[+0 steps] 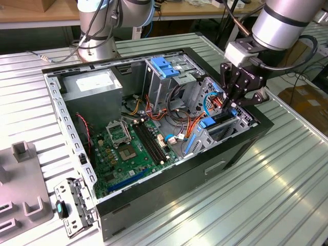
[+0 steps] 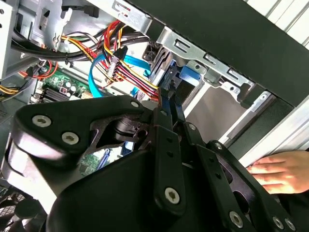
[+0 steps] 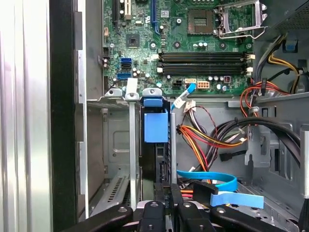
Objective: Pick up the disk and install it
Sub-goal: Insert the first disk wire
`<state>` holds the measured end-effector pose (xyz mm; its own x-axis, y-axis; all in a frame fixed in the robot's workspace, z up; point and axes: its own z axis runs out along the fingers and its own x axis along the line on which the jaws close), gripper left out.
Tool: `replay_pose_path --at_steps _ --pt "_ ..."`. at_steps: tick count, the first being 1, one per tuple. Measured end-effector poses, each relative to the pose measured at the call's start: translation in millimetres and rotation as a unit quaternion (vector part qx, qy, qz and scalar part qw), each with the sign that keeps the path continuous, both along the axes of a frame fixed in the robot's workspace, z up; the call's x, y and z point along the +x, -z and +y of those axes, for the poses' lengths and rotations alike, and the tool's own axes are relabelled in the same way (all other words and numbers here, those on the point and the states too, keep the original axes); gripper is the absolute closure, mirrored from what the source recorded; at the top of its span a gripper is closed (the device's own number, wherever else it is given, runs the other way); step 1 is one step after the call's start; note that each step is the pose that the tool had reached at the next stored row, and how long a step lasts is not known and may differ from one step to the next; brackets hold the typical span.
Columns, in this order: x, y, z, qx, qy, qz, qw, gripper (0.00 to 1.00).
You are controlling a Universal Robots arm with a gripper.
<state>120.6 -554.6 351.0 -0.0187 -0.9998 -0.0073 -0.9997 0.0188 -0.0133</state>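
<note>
Exterior view: gripper (image 1: 233,104) at right of frame, down inside the open computer case (image 1: 169,179), by the drive bay.
Second wrist view: fingers (image 2: 166,113) pressed together, edge-on on the disk (image 2: 163,67); a hand (image 2: 277,171) at lower right.
First wrist view: disk (image 3: 161,159) stands upright in the metal bay, centre frame, blue tab (image 3: 156,126) on top.

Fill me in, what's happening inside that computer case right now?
The arm's claw is down inside the open computer case, at the drive cage on the exterior view's right. Its fingers are closed on the edge of the disk, which stands on edge in the cage slot with its blue rail showing in the first wrist view. In the second wrist view, a person's hand rests outside the case near the cage.
</note>
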Motion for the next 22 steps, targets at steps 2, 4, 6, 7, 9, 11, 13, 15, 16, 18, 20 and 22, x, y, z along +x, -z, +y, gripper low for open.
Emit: replay_pose_path --at_steps 2,4,6,7,9,11,13,15,16,18,20,22 --pt "-0.1 1.5 -1.1 0.0001 -0.006 0.0001 0.99998 0.84" --pt "-0.1 2.2 -1.2 -0.0001 -0.017 0.0001 0.99985 0.84" --pt "-0.2 2.9 -1.2 0.0 -0.022 0.0002 0.99976 0.84" --pt "-0.2 3.3 -1.2 0.0001 -0.022 0.0002 0.99975 0.84" --pt "-0.2 3.8 -1.2 0.0 -0.022 0.0003 0.99975 0.84" --pt "-0.1 4.3 -1.2 -0.0001 -0.022 0.0006 0.99975 0.84" --pt "-0.2 4.9 -1.2 -0.0001 -0.022 0.0011 0.99975 0.84" --pt "-0.2 5.3 -1.2 0.0 -0.022 0.0017 0.99975 0.84" --pt "-0.1 5.4 -1.2 0.0 -0.022 0.0018 0.99975 0.84" --pt "-0.1 5.4 -1.2 0.0 -0.022 0.002 0.99975 0.84" --pt "-0.1 5.9 -1.2 0.0001 -0.022 0.0022 0.99976 0.84" --pt "-0.1 7.3 -1.2 -0.0001 -0.022 0.0027 0.99976 0.84"
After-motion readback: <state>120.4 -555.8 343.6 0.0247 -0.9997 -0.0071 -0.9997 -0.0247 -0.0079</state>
